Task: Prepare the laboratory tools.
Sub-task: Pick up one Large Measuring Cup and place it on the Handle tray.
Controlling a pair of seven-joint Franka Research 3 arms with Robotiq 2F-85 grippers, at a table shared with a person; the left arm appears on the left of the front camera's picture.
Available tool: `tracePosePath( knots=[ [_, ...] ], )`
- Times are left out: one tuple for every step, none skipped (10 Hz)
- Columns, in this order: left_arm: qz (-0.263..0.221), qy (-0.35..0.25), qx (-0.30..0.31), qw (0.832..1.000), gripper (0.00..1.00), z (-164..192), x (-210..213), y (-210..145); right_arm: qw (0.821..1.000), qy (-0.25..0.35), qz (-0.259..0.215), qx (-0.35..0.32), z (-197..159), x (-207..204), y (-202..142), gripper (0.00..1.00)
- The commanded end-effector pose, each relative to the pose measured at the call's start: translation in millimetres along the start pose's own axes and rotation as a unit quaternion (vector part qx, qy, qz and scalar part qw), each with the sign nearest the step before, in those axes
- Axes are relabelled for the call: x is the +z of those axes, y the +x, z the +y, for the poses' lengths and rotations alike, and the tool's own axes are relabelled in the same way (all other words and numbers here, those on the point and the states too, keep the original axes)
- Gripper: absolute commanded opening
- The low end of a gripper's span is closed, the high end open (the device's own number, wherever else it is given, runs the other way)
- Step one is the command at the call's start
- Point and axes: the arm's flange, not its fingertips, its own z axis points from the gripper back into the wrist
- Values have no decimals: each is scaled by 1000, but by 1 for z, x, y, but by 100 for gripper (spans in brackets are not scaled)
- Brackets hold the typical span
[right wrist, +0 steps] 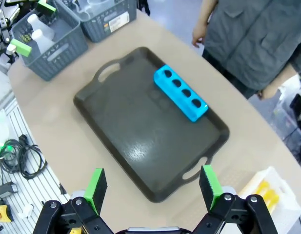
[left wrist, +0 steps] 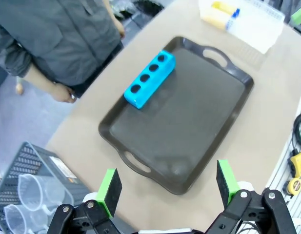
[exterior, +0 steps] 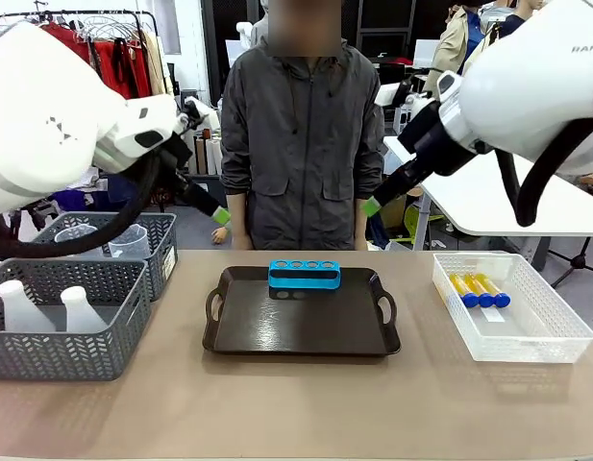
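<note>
While both white arms hang high in the upper corners of the front view, left arm (exterior: 46,115) and right arm (exterior: 536,77), the tan table (exterior: 277,403) spreads across the lower half, with a person (exterior: 301,144) in a grey jacket standing behind it at centre. The dark handled tray (exterior: 306,327) sits mid-table. Two grey mesh baskets (exterior: 65,336) fill the lower left, one behind the other, and a white slotted crate (exterior: 531,336) lies at the right.

The blue holed tube rack (exterior: 305,275) rests on the tray against its far rim. Both wrist views look down on it and add its four round holes in a row on top. From the front, two translucent white conical flasks (exterior: 22,307) stand upright in the nearer basket and clear measuring beakers (exterior: 131,242) sit in the farther one. The left wrist view catches the beakers at its lower left corner; the right wrist view catches the flasks at its upper left.

Three small yellow tubes (exterior: 479,288) lie side by side in the crate, blue caps toward the camera. The wrist views give them as a yellow cluster without a clear count.

The left gripper (left wrist: 168,187) has its green pads spread wide above the tray's near handle, gripping nothing. The right gripper (right wrist: 152,187) is likewise spread wide and bare over the tray's corner.
</note>
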Motion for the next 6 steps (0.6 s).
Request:
tracePosePath(
  knots=[
    [-19,-15,-7,1000,100,11,17,7,999,19,-24,8,-19,12,3,100],
    [-19,-11,-2,1000,100,17,23,9,999,13,-29,7,-24,18,3,100],
    [-20,-10,4,1000,100,23,28,10,999,8,-35,2,-31,24,-2,100],
    [-19,-4,12,1000,100,25,30,9,999,3,-40,-4,-39,30,-6,100],
    [-17,-5,14,1000,100,29,30,9,999,-4,-44,-6,-45,32,-9,100],
    [-20,10,11,1000,100,29,27,9,999,-12,-50,-7,-49,33,-12,100]
  ],
)
